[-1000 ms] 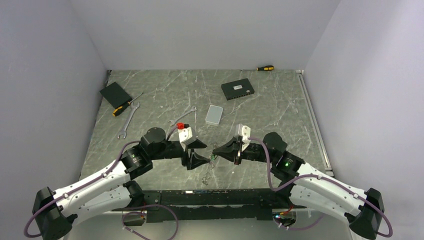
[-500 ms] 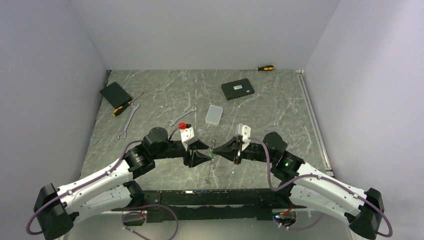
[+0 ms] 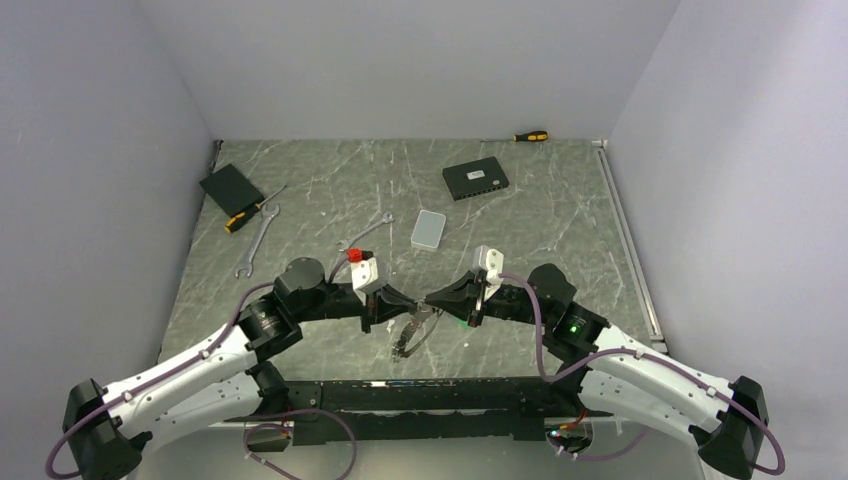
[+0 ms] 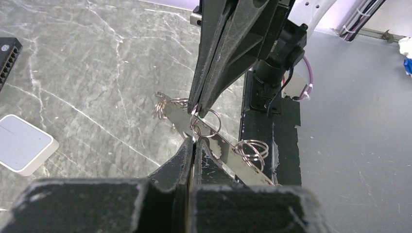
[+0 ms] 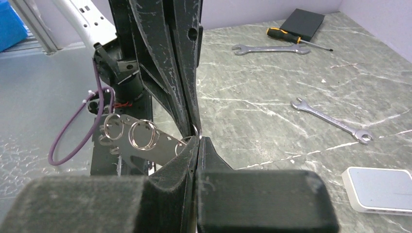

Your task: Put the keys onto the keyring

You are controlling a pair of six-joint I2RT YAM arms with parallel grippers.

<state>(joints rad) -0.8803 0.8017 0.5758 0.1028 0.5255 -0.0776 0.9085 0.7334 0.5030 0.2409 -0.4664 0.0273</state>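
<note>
left claw [image 4: 193,144]: pressed tight together, and we have it nipping a thin wire ring on the flat silver strip of the keys [image 4: 226,148].
right claw [image 5: 197,141]: pinched flat as well, meeting the left one tip to tip. It grips the keyring [image 4: 209,127] just where the ring threads that strip.
keys: hung between the two tips near the middle of the table's near side, slanting down toward the left arm. More small split rings sit along the strip. Whether the low end touches the table [image 3: 560,260], we cannot tell.
near edge: tight here! The bundle sits just beyond the black base rail [image 3: 420,395], and in the left wrist view the strip's lower end reaches over it.
room behind: bare marble runs back to the small wrench [image 3: 365,232] and the white box [image 3: 428,229], both near the claws but apart from them.
left side: the long wrench [image 3: 255,243], screwdriver [image 3: 246,214] and black block [image 3: 230,187] lie well apart from us, close to the left wall.
right side: a broad stretch of marble reaches out to the metal rail [image 3: 625,240] along the table's edge.
far edge: the black switch box [image 3: 475,179] sits toward the back, and a second screwdriver [image 3: 530,136] lies right against the back wall.
</note>
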